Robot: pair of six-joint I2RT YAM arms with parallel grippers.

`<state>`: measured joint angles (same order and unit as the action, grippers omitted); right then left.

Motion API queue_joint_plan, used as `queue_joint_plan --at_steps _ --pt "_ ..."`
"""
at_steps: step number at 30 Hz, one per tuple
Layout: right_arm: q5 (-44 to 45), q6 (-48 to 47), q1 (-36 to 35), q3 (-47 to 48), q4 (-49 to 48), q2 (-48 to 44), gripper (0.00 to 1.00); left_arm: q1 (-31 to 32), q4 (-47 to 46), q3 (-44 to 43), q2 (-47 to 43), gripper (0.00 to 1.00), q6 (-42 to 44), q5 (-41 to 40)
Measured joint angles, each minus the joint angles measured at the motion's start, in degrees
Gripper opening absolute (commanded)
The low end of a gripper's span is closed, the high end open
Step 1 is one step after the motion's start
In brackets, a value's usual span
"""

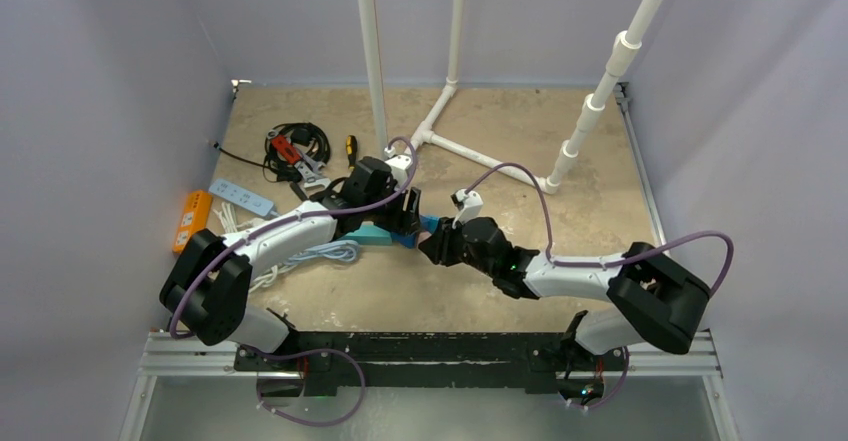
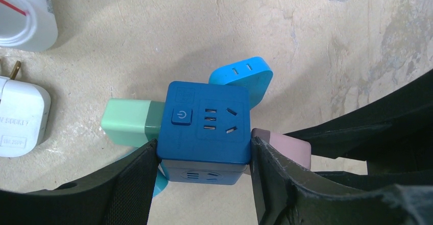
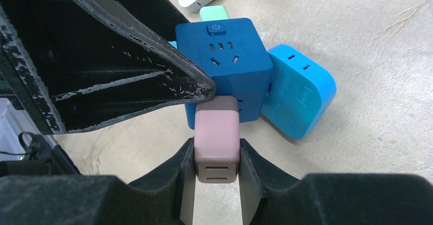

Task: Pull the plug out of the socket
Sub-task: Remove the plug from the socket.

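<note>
The socket is a dark blue cube (image 2: 207,123) with a power button on top, held above the tan table. My left gripper (image 2: 203,153) is shut on its two opposite sides. A pink plug (image 3: 217,133) sticks out of the cube's side (image 3: 224,56), its far end against that face. My right gripper (image 3: 217,158) is shut on the pink plug, one pad on each flank. A mint green plug (image 2: 127,120) and a light blue plug (image 3: 298,95) sit on other faces. From above, both grippers (image 1: 405,211) (image 1: 435,241) meet mid-table and hide the pink plug.
White adapters (image 2: 20,115) and a white container (image 2: 25,10) lie to the left of the cube. An orange power strip (image 1: 190,219), a white power strip (image 1: 240,196), black cables (image 1: 295,151) and a white cord (image 1: 300,256) fill the left side. A white pipe frame (image 1: 440,141) stands behind.
</note>
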<state>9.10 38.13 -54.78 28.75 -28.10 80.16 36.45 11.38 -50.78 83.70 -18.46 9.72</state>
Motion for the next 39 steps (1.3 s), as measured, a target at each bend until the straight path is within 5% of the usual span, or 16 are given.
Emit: queue_joint_plan --at_steps 14,31,39 --pt "-17.1 -3.3 8.0 -4.1 -6.2 -0.5 0.0 0.6 0.1 0.0 0.1 0.0 -0.5 0.6" --pt "-1.1 -1.1 0.7 1.6 4.4 -0.7 0.0 0.4 0.5 0.0 0.1 0.0 -1.0 -0.4" --pt "-1.7 -0.6 0.6 0.4 6.9 -4.3 0.0 0.6 0.2 0.0 0.1 0.0 -1.8 0.7"
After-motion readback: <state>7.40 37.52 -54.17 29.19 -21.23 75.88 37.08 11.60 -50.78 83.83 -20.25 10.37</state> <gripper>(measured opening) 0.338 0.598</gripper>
